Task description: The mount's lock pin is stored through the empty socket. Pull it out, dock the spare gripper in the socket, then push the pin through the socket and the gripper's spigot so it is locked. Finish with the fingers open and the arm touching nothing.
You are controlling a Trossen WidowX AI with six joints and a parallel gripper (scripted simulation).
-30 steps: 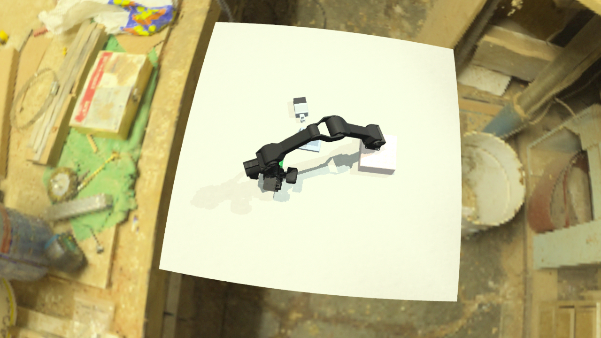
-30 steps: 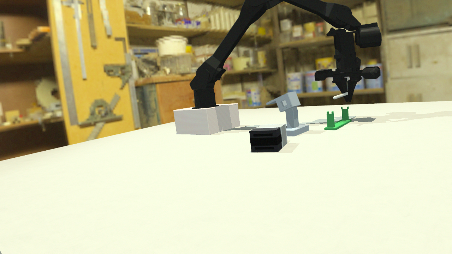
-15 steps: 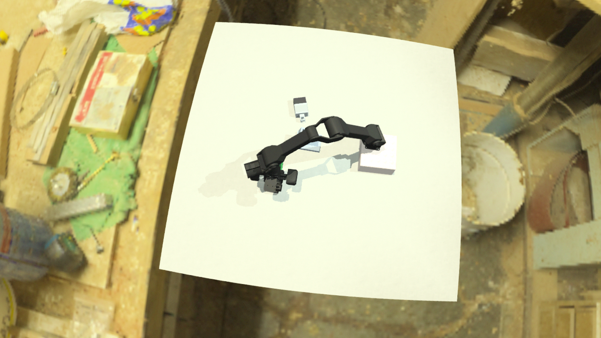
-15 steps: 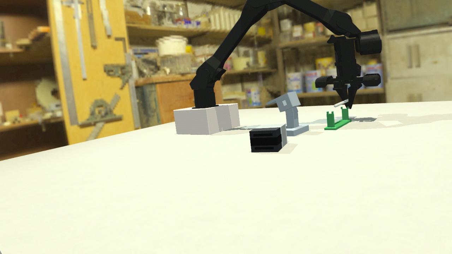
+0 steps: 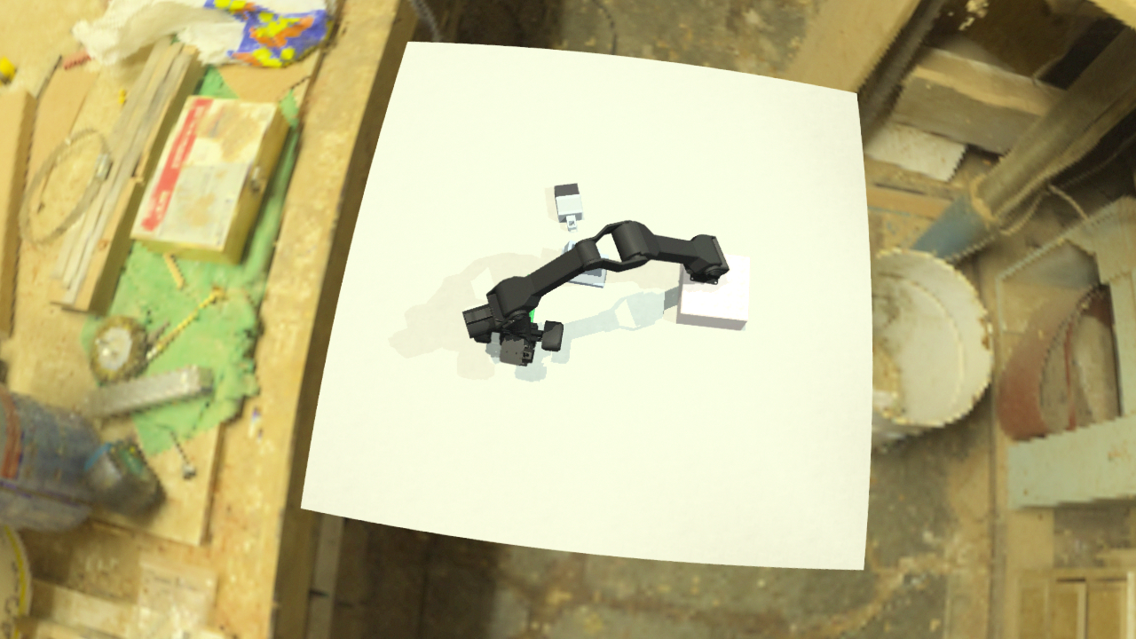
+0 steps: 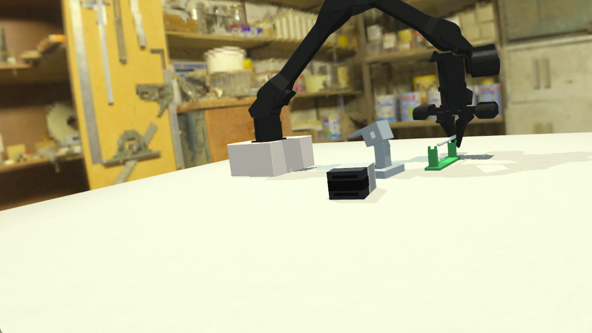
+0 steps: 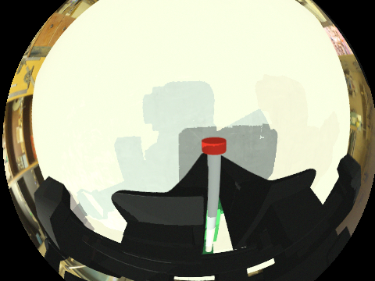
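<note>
My gripper (image 6: pixel 456 138) (image 7: pixel 208 158) points down and is shut on the lock pin (image 6: pixel 446 141) (image 7: pixel 213 183), a thin light-grey rod with a red head (image 7: pixel 214 146). The pin is out of the socket, slightly tilted, just over the two-post green stand (image 6: pixel 433 158) (image 7: pixel 217 226); whether they touch I cannot tell. The grey-blue mount (image 6: pixel 382 155) (image 5: pixel 589 280) stands upright with its tilted socket (image 6: pixel 385 131) empty; the arm partly covers it in the top view. The spare gripper (image 6: pixel 347 183) (image 5: pixel 568 206), a black and light-grey block, lies on the table with its spigot (image 5: pixel 571 224) towards the mount.
The white table (image 5: pixel 674 461) (image 6: pixel 248 256) carries the arm's pale base block (image 5: pixel 712 305) (image 6: pixel 251 159). The mount stands between this base and the green stand in the exterior view. The spare gripper lies in front of the mount there. The arm's links pass above the mount.
</note>
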